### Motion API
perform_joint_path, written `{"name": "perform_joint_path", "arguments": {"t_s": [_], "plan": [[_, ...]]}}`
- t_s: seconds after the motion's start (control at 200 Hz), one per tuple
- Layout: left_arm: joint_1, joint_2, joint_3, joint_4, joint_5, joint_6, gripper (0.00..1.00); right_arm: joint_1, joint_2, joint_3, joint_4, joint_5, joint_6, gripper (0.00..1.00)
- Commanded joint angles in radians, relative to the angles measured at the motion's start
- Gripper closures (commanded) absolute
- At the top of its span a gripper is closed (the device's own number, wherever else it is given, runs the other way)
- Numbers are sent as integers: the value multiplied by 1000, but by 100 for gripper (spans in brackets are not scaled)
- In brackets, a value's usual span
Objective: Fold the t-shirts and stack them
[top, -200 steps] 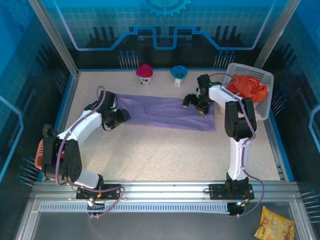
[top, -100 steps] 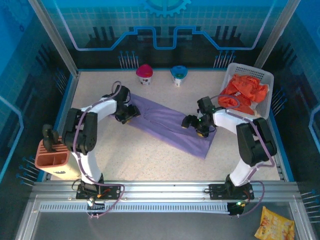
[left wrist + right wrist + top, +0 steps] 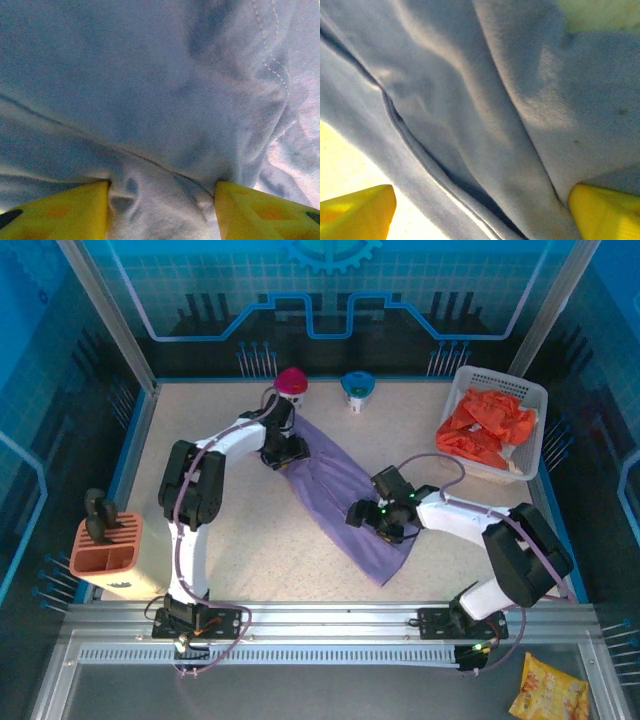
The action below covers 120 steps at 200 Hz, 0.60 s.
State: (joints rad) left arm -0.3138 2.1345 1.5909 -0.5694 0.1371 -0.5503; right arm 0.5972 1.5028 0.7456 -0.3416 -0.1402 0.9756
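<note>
A: Going from the left, what is the step?
B: Flattening, I judge. The left pincer (image 3: 287, 453) is part open over the lavender shirt (image 3: 330, 485) at its far end, and the wrist view shows cloth puckered between its fingers. The shirt lies as a crumpled diagonal band on the table (image 3: 250, 550). It runs down to the right pincer (image 3: 372, 525), whose jaws are spread wide over the near end with nothing pinched.
A: How to do it well?
B: Close the left pincer firm and low, and mind the pink-topped cup (image 3: 291, 382) just behind it. The right one should clench on a hem before any pull. Then draw the two ends apart evenly, so the creases run out and the sleeves show before a fold.
A: And the count?
B: Left to right: one orange holder (image 3: 105, 555), one pink-topped cup, one lavender shirt and one blue-topped cup (image 3: 357, 387). Then one white basket (image 3: 510, 383) holding a heap of orange-red shirts (image 3: 485, 420), their number hidden in the pile, and one yellow bag (image 3: 548, 690) at the near right
</note>
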Motion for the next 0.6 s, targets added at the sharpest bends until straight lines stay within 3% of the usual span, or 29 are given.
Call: {"name": "perform_joint_path", "arguments": {"t_s": [0.0, 0.31, 0.595], "plan": [[-45, 52, 78, -72, 43, 35, 43, 84, 34, -41, -79, 16, 86, 8], [-105, 206, 320, -168, 96, 60, 43, 243, 126, 43, -27, 25, 147, 8], [-119, 239, 362, -176, 106, 65, 43, 274, 186, 107, 12, 16, 151, 8]]}}
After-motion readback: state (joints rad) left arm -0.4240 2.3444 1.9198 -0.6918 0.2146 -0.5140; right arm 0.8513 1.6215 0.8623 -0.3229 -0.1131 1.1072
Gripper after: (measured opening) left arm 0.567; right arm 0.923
